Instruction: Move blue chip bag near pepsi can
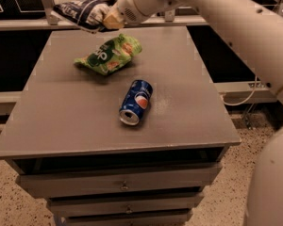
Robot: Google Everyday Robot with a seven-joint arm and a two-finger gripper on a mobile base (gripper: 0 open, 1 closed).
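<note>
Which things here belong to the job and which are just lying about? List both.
Job: blue chip bag, held in the air over the far left edge of the table by the end effector; pepsi can, on its side mid-table.
Lying about: green chip bag, behind the can.
</note>
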